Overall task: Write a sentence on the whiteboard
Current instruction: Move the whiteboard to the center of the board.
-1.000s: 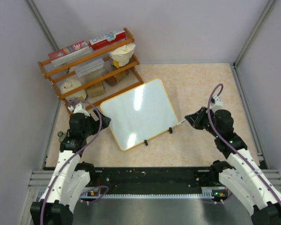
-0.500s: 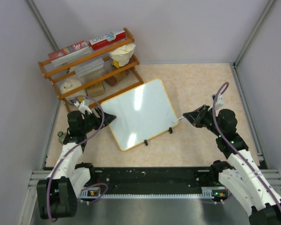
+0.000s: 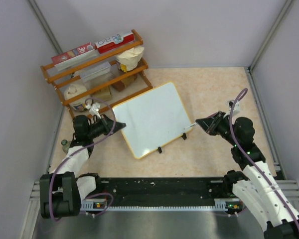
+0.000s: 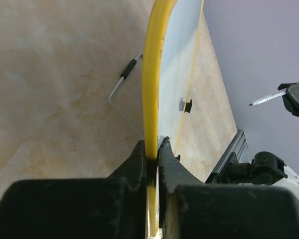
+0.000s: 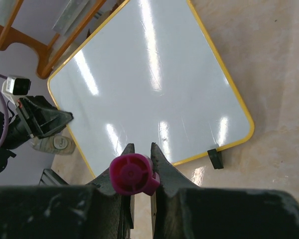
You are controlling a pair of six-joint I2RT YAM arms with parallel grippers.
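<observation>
The whiteboard, white with a yellow rim, lies tilted in the middle of the table and shows no writing. My left gripper is shut on its left corner; the left wrist view shows the yellow rim pinched between both fingers of that gripper. My right gripper hovers just off the board's right edge, shut on a marker with a magenta end. The marker's tip points at the board's near right corner. In the right wrist view the whiteboard spreads out beyond the right gripper.
A wooden rack with boxes and bags stands at the back left, close to the board's far corner. A small bottle sits by the left wall. Two black clips are on the board's near edge, and a wire stand shows under it.
My left gripper has gone from open to shut on the board's left corner. The board has turned and slid slightly to the right. The right gripper with the marker has drifted a little higher.
</observation>
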